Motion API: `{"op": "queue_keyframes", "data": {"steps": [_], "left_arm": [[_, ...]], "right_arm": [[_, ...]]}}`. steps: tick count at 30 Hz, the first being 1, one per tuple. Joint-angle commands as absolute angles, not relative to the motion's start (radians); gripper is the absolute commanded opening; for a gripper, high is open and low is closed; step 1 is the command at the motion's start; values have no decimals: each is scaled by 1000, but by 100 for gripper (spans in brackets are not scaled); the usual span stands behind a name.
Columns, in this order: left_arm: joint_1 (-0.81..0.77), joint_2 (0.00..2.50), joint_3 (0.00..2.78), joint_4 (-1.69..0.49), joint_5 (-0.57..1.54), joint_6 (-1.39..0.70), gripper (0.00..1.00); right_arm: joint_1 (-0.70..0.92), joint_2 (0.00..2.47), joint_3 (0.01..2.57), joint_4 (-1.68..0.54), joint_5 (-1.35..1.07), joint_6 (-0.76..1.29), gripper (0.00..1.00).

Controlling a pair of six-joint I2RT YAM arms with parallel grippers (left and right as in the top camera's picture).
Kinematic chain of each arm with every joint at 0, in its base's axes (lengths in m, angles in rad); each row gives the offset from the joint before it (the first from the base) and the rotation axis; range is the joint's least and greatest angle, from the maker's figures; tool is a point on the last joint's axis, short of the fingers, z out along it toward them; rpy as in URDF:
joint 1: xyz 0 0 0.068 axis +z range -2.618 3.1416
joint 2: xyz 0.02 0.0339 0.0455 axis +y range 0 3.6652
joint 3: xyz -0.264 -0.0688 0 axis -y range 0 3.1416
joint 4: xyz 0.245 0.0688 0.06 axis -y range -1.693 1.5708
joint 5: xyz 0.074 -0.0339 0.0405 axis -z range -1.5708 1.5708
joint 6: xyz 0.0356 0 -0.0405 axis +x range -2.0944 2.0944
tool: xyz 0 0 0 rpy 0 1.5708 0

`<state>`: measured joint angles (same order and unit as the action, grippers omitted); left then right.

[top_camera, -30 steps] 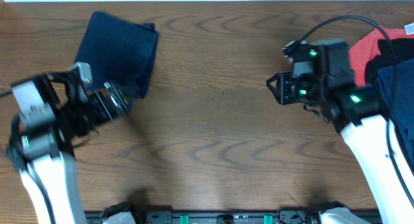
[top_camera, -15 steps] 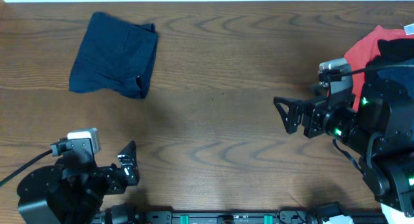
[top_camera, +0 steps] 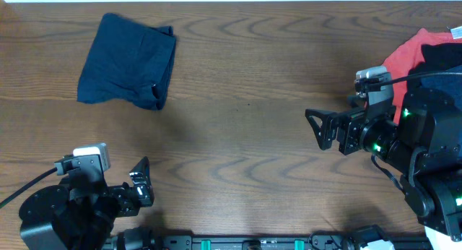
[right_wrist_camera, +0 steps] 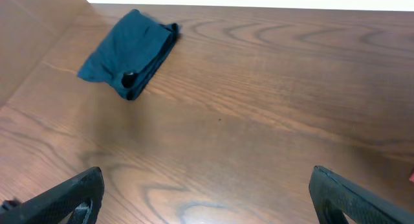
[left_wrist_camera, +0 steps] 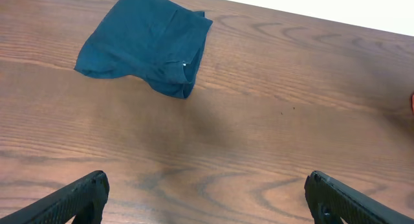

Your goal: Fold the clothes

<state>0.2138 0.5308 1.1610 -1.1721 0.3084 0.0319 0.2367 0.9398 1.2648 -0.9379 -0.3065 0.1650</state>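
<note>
The clothes, a dark navy pair of shorts (top_camera: 128, 60), lie folded into a compact bundle at the far left of the wooden table (top_camera: 238, 98). They also show in the left wrist view (left_wrist_camera: 145, 43) and the right wrist view (right_wrist_camera: 129, 52). My left gripper (top_camera: 143, 182) is held high at the front left, well away from the shorts, open with only bare wood between its fingers (left_wrist_camera: 206, 182). At the right, my right gripper (top_camera: 315, 129) points left, also open and holding nothing (right_wrist_camera: 207, 175).
A coral-red shirt (top_camera: 404, 53) and a dark garment (top_camera: 442, 58) are piled at the table's right edge, behind my right arm. The table's front edge runs close beneath both arm bases.
Over the last second both arms drew back toward the front of the table. The left one left the shorts, and the right jaws opened wide. Over the last half second the left arm has hardly moved; the right one is moving slowly.
</note>
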Motion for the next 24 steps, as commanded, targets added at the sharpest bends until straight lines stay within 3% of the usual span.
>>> {"op": "queue_keyframes", "data": {"steps": [1,8,13,24], "left_arm": [[210,527,1163,-1174,301,48,98],[210,527,1163,-1174,301,48,98],[210,527,1163,-1174,302,48,98],[210,527,1163,-1174,302,48,98]], "right_arm": [[228,908,1270,-924,-192,112,99],[226,678,1016,-625,-134,-125,99],[196,447,689,-436,-138,-130,99],[197,59,261,-321,-167,-70,99]]}}
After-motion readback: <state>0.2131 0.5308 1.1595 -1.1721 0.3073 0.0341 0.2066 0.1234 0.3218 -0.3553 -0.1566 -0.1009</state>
